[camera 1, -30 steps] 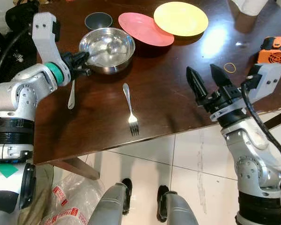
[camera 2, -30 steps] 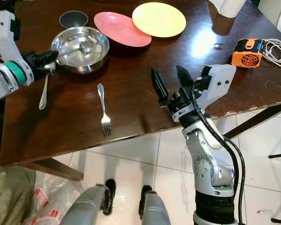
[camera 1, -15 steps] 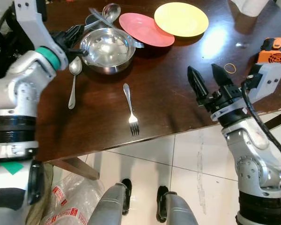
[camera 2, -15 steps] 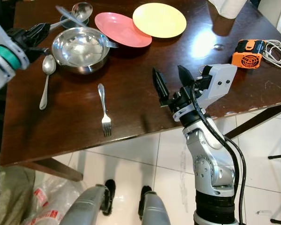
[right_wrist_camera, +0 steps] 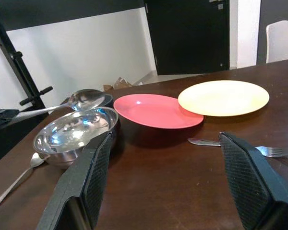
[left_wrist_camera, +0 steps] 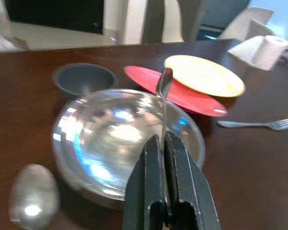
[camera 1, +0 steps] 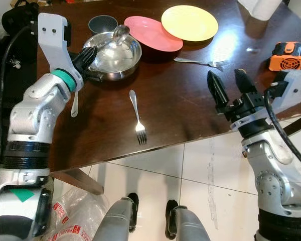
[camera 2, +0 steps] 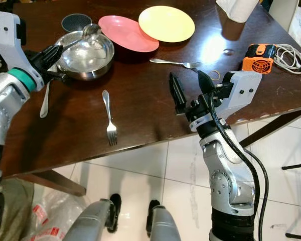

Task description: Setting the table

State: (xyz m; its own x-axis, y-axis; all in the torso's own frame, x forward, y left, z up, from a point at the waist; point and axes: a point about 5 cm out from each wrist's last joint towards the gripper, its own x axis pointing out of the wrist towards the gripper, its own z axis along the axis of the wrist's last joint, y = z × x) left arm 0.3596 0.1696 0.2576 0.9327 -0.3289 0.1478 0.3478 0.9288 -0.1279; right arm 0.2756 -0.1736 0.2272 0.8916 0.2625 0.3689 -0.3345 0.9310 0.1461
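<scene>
1. The left tool point(left_wrist_camera: 164, 143) is pinching the handle of a serving spoon point(camera 1: 121, 31) between fully closed fingers, holding it over the steel bowl point(camera 1: 115, 52). The spoon's round head is projecting ahead of the tool, above the bowl's far rim.
2. The right tool point(camera 1: 230, 84) is hovering idle over the near edge of the bench point(camera 1: 180, 105), its two fingers spread wide apart and gripping nothing.
3. A second spoon point(left_wrist_camera: 32, 201) is lying flat on the bench just beside the left tool, next to the bowl's wall.
4. One fork point(camera 1: 138, 118) is lying between the two tools, near the bench edge. Another fork point(camera 1: 198, 62) is lying ahead of the right tool, just short of the pink plate point(camera 1: 151, 32) and yellow plate point(camera 1: 189, 22).
5. A small dark bowl point(camera 1: 103, 22) is standing beyond the steel bowl.
6. Handling judgement: the held spoon is stiff, light, polished metal, so it is likely to pivot or slip in a narrow pinch. Gripping nearer mid-handle would steady it.
7. The flat forks offer little height, so taking them across the handle's narrow width appears best.
</scene>
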